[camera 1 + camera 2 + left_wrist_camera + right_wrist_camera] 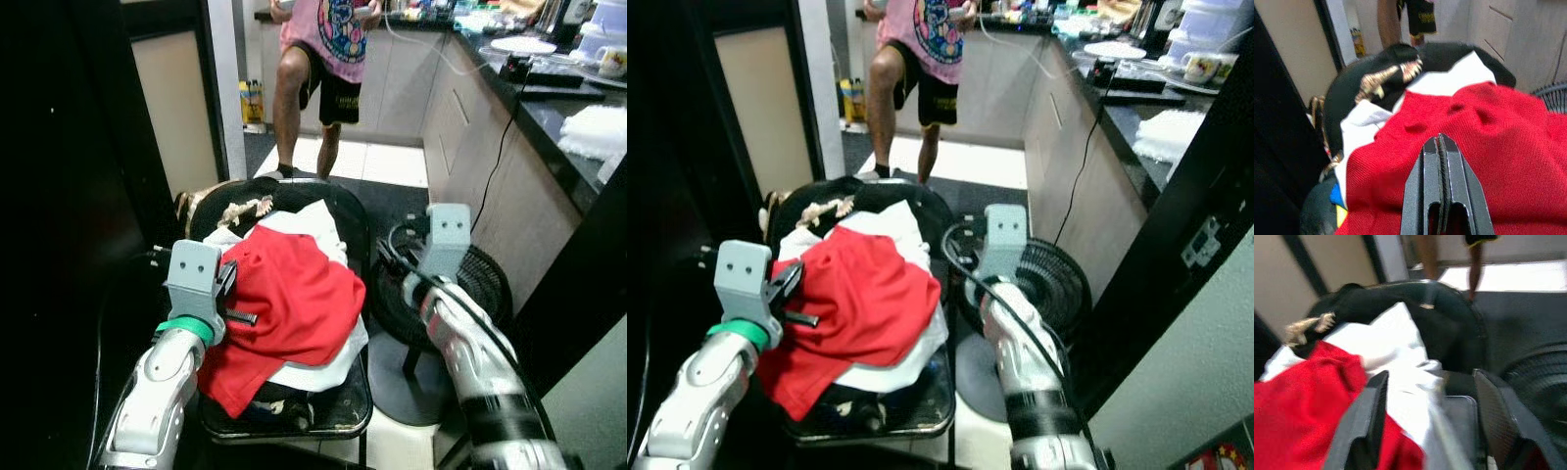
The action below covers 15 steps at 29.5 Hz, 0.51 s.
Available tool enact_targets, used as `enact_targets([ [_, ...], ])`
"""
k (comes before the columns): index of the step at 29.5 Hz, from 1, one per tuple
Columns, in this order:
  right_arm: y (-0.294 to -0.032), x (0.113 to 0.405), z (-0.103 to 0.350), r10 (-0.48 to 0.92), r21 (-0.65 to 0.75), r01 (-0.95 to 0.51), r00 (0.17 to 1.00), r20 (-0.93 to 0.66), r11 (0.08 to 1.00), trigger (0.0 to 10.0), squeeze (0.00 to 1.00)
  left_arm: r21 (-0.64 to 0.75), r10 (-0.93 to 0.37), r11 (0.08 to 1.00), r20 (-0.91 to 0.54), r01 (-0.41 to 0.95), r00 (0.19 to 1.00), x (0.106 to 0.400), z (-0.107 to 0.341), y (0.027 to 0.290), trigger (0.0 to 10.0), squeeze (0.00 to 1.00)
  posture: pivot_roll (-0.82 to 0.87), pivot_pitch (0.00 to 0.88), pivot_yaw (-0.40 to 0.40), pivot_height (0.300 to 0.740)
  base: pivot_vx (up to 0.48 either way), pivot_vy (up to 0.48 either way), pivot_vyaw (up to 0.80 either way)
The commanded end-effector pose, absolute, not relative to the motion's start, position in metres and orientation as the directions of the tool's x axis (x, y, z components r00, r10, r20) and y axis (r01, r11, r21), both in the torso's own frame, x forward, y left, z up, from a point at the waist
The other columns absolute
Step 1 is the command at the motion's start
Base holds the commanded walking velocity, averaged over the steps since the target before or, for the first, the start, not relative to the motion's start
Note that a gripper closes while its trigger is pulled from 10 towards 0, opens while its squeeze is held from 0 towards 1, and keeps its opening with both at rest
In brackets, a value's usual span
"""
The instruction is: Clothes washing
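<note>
A pile of clothes lies on a black chair (338, 409): a red garment (294, 304) on top, a white one (315, 223) under it, and a black one with a cream pattern (274, 199) at the back. My left gripper (233, 294) is at the red garment's left edge. In the left wrist view its fingers (1449, 166) are pressed together, shut, pointing over the red cloth (1508, 147). My right gripper (392, 257) hovers at the chair's right side. It is open (1430, 396), its fingers wide apart over the white garment (1396, 347) and the chair's edge.
A black floor fan (475, 284) stands right of the chair, close under my right arm. A person (318, 59) stands on the tiled floor behind the chair. A dark counter (549, 108) with dishes runs along the right. A dark door frame lies to the left.
</note>
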State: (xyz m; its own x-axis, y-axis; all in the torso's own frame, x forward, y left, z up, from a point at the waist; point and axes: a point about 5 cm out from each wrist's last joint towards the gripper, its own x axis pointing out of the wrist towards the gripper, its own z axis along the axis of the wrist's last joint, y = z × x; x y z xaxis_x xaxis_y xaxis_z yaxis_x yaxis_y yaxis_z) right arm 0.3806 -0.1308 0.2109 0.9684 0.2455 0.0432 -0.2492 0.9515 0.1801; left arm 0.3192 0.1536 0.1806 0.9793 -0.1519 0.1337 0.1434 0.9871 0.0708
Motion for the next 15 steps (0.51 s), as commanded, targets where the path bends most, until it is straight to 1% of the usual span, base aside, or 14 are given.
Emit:
enact_targets([
  [1,-0.125,0.384,0.205,0.294,0.242,-0.29,0.956,0.021,0.926,10.0,1.0,0.089,-0.164,0.984,0.118,0.154,0.979,0.319,0.176,0.154,10.0,0.0,-0.05,0.109,0.051,0.74,0.0,0.0,0.0],
  [3,-0.112,0.386,0.209,0.365,0.265,-0.359,0.931,0.029,0.895,10.0,1.0,0.099,-0.176,0.981,0.118,0.164,0.977,0.32,0.177,0.154,10.0,0.0,-0.05,0.131,0.056,0.74,0.0,0.0,0.0],
  [4,-0.112,0.386,0.209,0.365,0.265,-0.359,0.931,0.029,0.895,10.0,1.0,0.099,-0.176,0.981,0.118,0.164,0.977,0.32,0.177,0.154,10.0,0.0,-0.05,0.131,0.056,0.74,0.0,0.0,0.0],
  [6,-0.098,0.384,0.211,0.448,0.279,-0.439,0.894,0.034,0.854,10.0,1.0,0.106,-0.182,0.98,0.118,0.17,0.976,0.32,0.177,0.155,10.0,0.0,-0.05,0.14,0.058,0.74,0.0,0.0,0.0],
  [8,-0.081,0.377,0.213,0.55,0.324,-0.539,0.833,0.067,0.777,10.0,1.0,0.112,-0.186,0.979,0.117,0.173,0.976,0.32,0.178,0.155,10.0,0.0,-0.04,0.143,0.062,0.74,0.0,0.0,0.0],
  [9,-0.081,0.377,0.213,0.55,0.324,-0.539,0.833,0.067,0.777,10.0,1.0,0.112,-0.186,0.979,0.117,0.173,0.976,0.32,0.178,0.155,10.0,0.0,-0.04,0.143,0.062,0.74,0.0,0.0,0.0],
  [10,-0.072,0.372,0.213,0.602,0.334,-0.593,0.793,0.088,0.732,10.0,1.0,0.115,-0.188,0.978,0.116,0.175,0.975,0.32,0.178,0.155,10.0,0.0,-0.04,0.145,0.065,0.74,0.0,0.0,0.0],
  [11,-0.072,0.372,0.213,0.602,0.334,-0.593,0.793,0.088,0.732,10.0,1.0,0.115,-0.188,0.978,0.116,0.175,0.975,0.32,0.178,0.155,10.0,0.0,-0.04,0.145,0.065,0.74,0.0,0.0,0.0],
  [12,-0.065,0.368,0.213,0.642,0.335,-0.634,0.76,0.103,0.697,10.0,1.0,0.119,-0.192,0.977,0.114,0.178,0.975,0.32,0.178,0.155,10.0,0.0,-0.04,0.145,0.068,0.74,0.0,0.0,0.0],
  [15,-0.054,0.364,0.211,0.704,0.339,-0.698,0.699,0.128,0.631,10.0,1.0,0.132,-0.2,0.974,0.113,0.185,0.973,0.321,0.178,0.155,10.0,0.0,-0.04,0.142,0.072,0.74,0.0,0.0,0.0],
])
